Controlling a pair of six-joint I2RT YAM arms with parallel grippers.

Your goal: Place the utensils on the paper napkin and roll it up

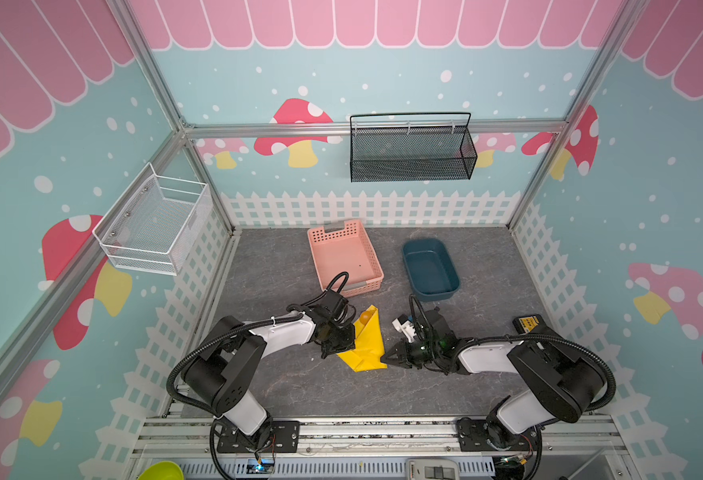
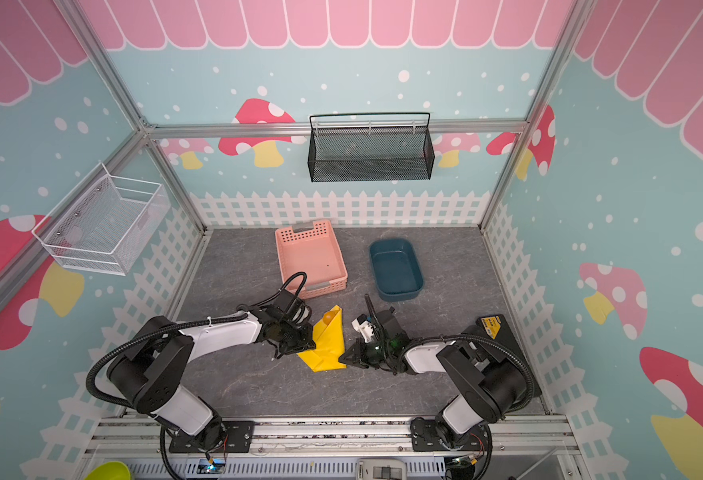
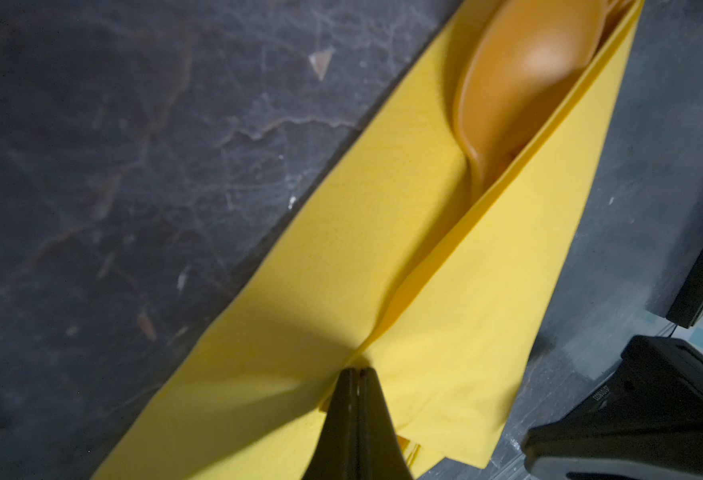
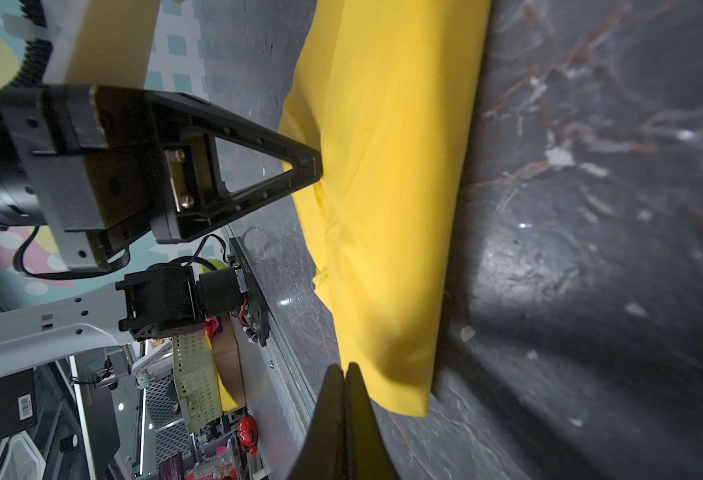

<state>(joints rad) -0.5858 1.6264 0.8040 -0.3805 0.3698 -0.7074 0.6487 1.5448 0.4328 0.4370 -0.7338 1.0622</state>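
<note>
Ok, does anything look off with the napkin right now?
Yes. The paper napkin is a loose, lopsided fold rather than a roll, narrow at its far end and flared at its near end, and the spoon pokes its bowl out the far end.

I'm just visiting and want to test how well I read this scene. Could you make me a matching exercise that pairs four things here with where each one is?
Things:
1. spoon
2. black mesh basket
3. white mesh basket
4. blue tub

Places:
A. on the table, beside the pink basket
B. tucked in the folded paper napkin
C. hung on the back wall
D. fixed to the side wall

Pairs: 1-B, 2-C, 3-D, 4-A
</note>
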